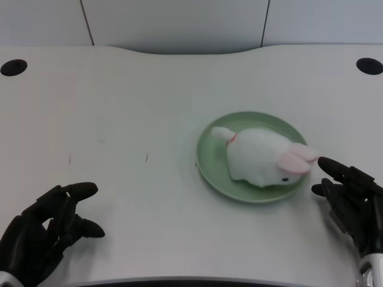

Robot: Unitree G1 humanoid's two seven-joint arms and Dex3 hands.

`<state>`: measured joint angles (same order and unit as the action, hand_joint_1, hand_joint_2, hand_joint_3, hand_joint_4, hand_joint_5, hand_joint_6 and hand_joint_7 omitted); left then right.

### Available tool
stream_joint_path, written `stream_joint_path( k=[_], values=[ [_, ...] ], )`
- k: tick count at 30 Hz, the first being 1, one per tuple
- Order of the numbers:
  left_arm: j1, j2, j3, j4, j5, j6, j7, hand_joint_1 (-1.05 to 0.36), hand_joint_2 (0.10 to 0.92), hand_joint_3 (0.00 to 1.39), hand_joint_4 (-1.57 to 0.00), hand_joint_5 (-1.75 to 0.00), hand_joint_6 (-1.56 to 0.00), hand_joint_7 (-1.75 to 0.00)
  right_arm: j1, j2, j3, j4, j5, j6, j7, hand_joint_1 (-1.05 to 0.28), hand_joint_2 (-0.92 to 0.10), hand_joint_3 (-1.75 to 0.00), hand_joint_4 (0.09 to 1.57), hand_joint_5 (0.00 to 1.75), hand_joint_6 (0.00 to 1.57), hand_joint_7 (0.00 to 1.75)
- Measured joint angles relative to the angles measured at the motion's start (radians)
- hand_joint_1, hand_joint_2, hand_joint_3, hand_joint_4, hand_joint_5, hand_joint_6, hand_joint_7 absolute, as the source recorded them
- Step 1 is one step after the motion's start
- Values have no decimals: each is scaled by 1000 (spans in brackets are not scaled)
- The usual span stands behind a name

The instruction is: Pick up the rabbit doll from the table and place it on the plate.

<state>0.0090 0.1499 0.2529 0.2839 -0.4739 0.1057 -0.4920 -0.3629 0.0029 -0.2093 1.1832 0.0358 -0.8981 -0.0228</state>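
The white rabbit doll (263,158) lies on the green plate (206,156), pink ears toward four o'clock. At eight o'clock, well apart, the left hand (42,230) hovers empty above the table (131,107), fingers loosely spread.

A white table (119,107) fills the frame, with black round holes at upper left (13,67) and upper right (369,66).

Rabbit doll on plate, right of centre on the counter.

We note the rabbit doll (265,157) lying inside the plate (209,156), head toward the near right rim. The left hand (45,230) is at the near left corner of the counter (119,119), well apart from the plate. The right hand (350,200) lies just beside the plate's right edge.
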Motion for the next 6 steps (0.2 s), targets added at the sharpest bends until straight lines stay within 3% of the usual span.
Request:
stream_joint_path(
  k=[3, 6],
  values=[
    [-19, 0, 0, 12, 0, -9, -1, -664, 921, 571, -432, -1655, -495, -902, -12, 0, -5, 14, 0, -1, -9, -280, -921, -263, 552, 1012, 946, 21],
    [-39, 0, 4, 44, -1, -22, -4, -667, 921, 538, -447, -1632, -503, -906, -28, -1, -5, 44, -21, -3, -48, -298, -921, -258, 645, 873, 949, 18]
  ],
)
